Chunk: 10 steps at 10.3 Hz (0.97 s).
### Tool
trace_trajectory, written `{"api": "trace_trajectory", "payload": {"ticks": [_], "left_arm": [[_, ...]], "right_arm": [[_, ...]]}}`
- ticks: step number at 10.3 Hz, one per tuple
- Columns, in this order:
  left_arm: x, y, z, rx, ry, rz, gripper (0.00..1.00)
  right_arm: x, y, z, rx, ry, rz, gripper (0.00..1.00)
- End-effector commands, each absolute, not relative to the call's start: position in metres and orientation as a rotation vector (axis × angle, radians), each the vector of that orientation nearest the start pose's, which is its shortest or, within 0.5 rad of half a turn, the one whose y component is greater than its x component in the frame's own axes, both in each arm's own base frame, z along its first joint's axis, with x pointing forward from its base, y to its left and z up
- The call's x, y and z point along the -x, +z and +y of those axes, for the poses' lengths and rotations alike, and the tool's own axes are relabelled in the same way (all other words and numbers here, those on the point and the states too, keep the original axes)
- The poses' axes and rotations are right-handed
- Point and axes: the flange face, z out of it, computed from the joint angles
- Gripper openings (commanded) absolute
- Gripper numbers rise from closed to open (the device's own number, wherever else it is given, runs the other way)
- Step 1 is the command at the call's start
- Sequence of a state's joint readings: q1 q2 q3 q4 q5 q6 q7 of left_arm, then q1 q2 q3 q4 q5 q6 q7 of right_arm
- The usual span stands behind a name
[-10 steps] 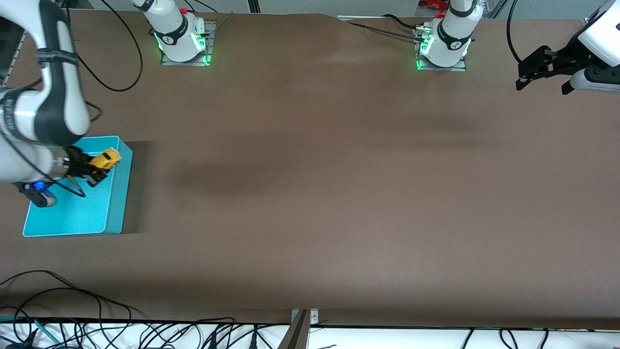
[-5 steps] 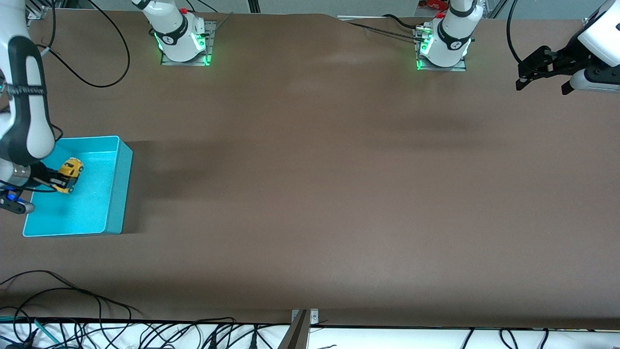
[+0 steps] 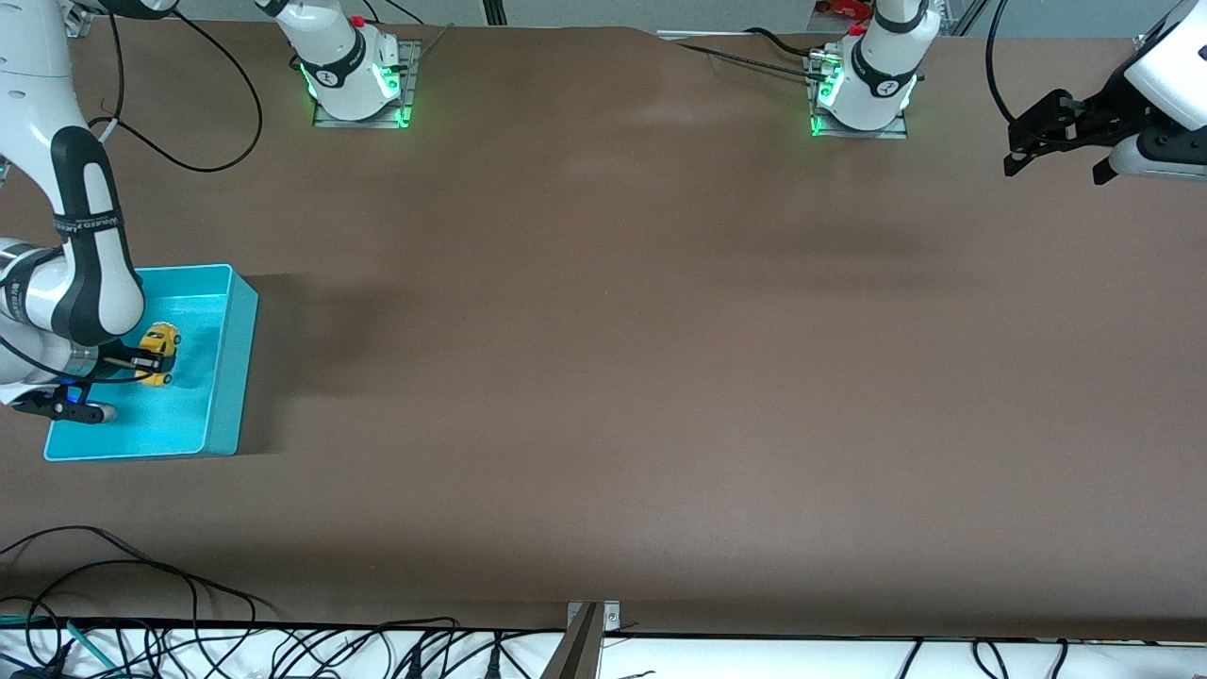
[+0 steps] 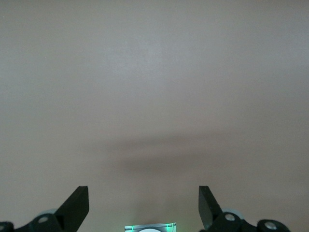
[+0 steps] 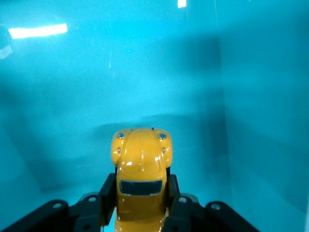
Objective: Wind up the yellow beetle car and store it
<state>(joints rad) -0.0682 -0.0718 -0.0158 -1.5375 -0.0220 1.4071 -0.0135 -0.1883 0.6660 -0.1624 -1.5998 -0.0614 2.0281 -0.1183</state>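
The yellow beetle car (image 3: 158, 352) is held between the fingers of my right gripper (image 3: 141, 362), low inside the turquoise bin (image 3: 236, 377) at the right arm's end of the table. In the right wrist view the car (image 5: 140, 174) shows its rounded hood and dark windscreen, with black fingers (image 5: 107, 193) pressed on both sides and the bin floor (image 5: 96, 96) close below. Whether its wheels touch the floor I cannot tell. My left gripper (image 3: 1051, 151) is open and empty, waiting in the air at the left arm's end; its view shows bare brown table (image 4: 154, 96) and, at the bottom edge, part of an arm base.
The two arm bases (image 3: 354, 80) (image 3: 863, 90) stand along the table's edge farthest from the front camera. Loose cables (image 3: 189, 651) lie along the table's nearest edge. The bin's walls (image 5: 260, 121) rise close around the right gripper.
My right gripper has carried the car from above the bin's rim down into the bin, lowering it toward the floor. The left arm has not moved.
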Motion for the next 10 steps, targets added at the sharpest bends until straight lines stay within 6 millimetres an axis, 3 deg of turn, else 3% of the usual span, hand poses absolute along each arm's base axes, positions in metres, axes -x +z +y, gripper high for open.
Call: {"api": "trace_trajectory", "payload": {"ticks": [1, 2, 3, 5, 8, 10], "left_arm": [[-0.513, 0.671, -0.048, 3.170, 0.103, 0.111, 1.00], [-0.513, 0.671, -0.048, 3.170, 0.103, 0.114, 1.00], [-0.513, 0.671, -0.048, 3.170, 0.103, 0.114, 1.00], [-0.513, 0.671, -0.048, 3.170, 0.103, 0.114, 1.00], [-0.513, 0.671, -0.048, 3.170, 0.103, 0.114, 1.00], [-0.513, 0.671, -0.048, 3.170, 0.105, 0.114, 1.00]], "right_arm": [[-0.614, 0.246, -0.222, 3.152, 0.567, 0.265, 0.92], [-0.612, 0.248, -0.222, 3.144, 0.593, 0.277, 1.00], [-0.613, 0.254, -0.222, 3.148, 0.584, 0.282, 1.00], [-0.616, 0.286, -0.223, 3.159, 0.535, 0.262, 1.00], [-0.635, 0.381, -0.216, 3.193, 0.366, 0.267, 1.00], [-0.651, 0.449, -0.198, 3.192, 0.312, 0.242, 1.00]]}}
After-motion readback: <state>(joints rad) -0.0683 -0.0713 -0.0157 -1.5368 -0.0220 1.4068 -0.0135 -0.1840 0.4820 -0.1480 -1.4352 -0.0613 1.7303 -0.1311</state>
